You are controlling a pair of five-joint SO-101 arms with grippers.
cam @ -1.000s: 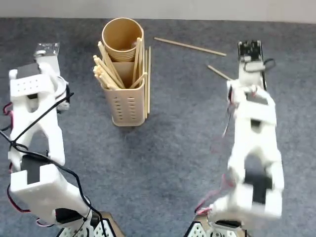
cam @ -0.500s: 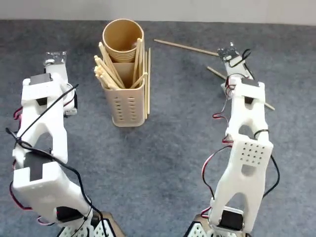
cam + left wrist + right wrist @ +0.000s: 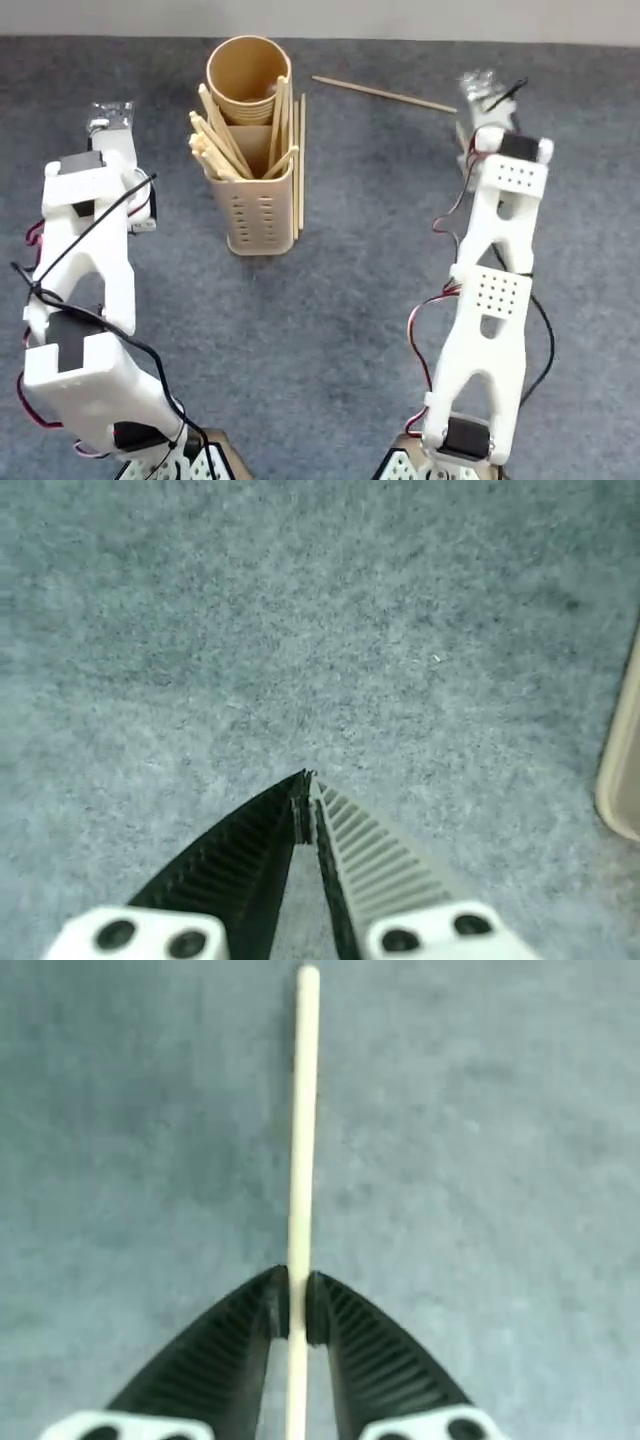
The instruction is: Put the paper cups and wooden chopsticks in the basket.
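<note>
The desk is covered in grey, carpet-like felt. A tan basket stands upright on it, toward the far side and left of middle. One loose chopstick lies flat on the felt to the basket's right, well apart from it. A second chopstick leans along the basket's right wall, apparently outside it, with its foot on the desk.

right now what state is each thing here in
left gripper: shut, empty
right gripper: shut on held chopstick
basket: upright, loaded
paper cups: nested upright in basket
bundled chopsticks: standing in basket
loose chopstick: lying flat, outside basket
</note>
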